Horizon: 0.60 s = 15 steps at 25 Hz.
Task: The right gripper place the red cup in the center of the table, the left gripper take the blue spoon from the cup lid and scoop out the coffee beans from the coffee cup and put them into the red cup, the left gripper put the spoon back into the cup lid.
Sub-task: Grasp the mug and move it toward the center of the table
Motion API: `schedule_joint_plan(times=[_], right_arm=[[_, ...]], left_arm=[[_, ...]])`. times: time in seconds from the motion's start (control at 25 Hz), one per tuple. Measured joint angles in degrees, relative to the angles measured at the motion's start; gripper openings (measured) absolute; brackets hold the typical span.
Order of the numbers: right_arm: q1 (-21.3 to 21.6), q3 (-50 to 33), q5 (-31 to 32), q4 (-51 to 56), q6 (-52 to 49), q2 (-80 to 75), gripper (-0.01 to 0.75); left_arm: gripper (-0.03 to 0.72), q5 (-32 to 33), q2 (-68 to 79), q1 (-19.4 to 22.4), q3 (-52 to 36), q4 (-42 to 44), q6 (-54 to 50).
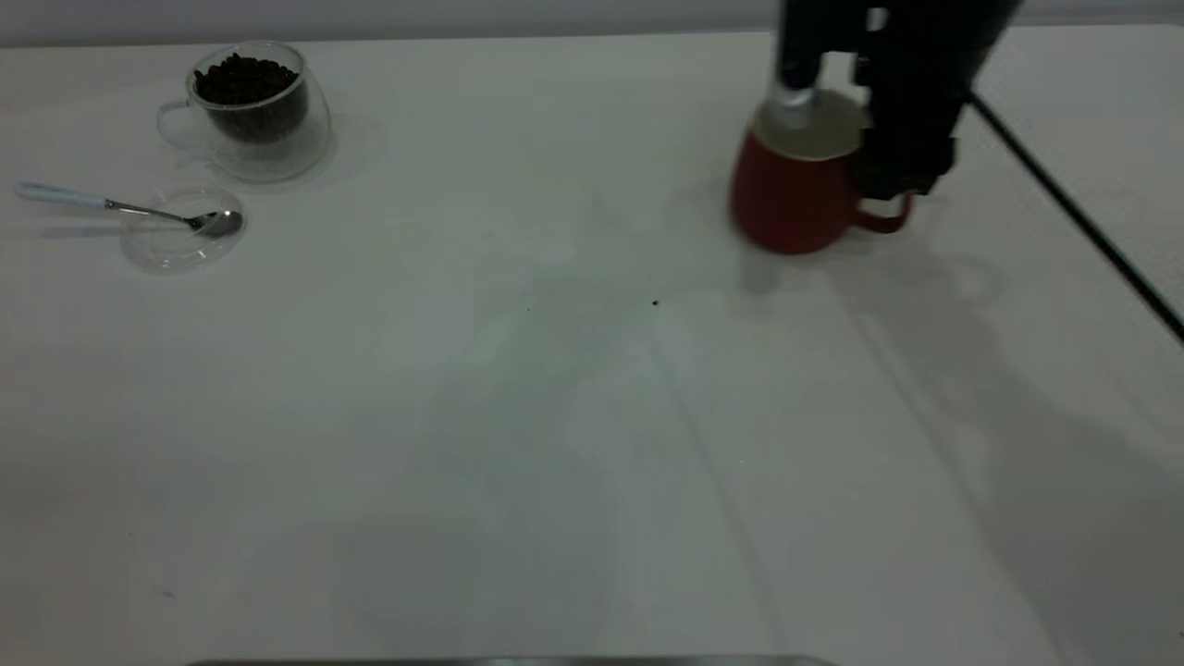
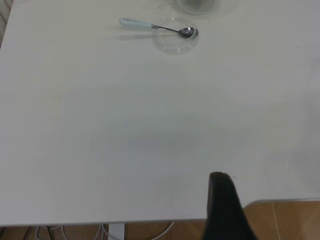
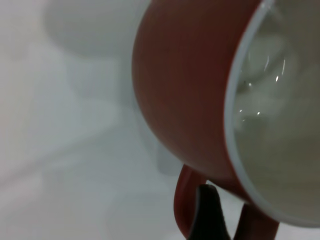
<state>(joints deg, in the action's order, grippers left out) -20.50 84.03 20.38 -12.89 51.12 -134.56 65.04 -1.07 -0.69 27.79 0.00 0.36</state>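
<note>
The red cup (image 1: 795, 190) hangs slightly tilted just above the table (image 1: 555, 416) at the back right, its white inside (image 3: 280, 125) showing. My right gripper (image 1: 893, 180) is shut on its red handle (image 3: 182, 205), with one black finger (image 3: 207, 217) through the loop. The coffee cup (image 1: 254, 111) full of coffee beans (image 1: 245, 79) stands at the back left. In front of it lies the cup lid (image 1: 180, 236) with the blue spoon (image 1: 120, 205) resting across it, bowl on the lid (image 2: 175, 40), handle (image 2: 135, 22) sticking out. My left gripper (image 2: 225, 210) is parked near the table's front edge, far from the spoon.
A black cable (image 1: 1073, 213) runs diagonally across the table's right side. A single dark speck (image 1: 655, 302) lies near the table's middle. In the left wrist view the table edge (image 2: 150, 221) borders wooden floor (image 2: 285, 220).
</note>
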Motion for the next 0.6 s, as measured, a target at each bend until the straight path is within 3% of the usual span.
schedule_joint_plan(times=[0.44, 0.6], right_arm=[[-10.7, 0.4, -0.1, 0.1, -0.1, 0.0, 0.588], [-13.1, 4.1, 3.2, 0.2, -5.7, 0.0, 0.588]], left_arm=[[0.518, 0.0, 0.0, 0.0, 0.0, 0.0, 0.0], [0.518, 0.0, 0.0, 0.0, 0.0, 0.0, 0.1]])
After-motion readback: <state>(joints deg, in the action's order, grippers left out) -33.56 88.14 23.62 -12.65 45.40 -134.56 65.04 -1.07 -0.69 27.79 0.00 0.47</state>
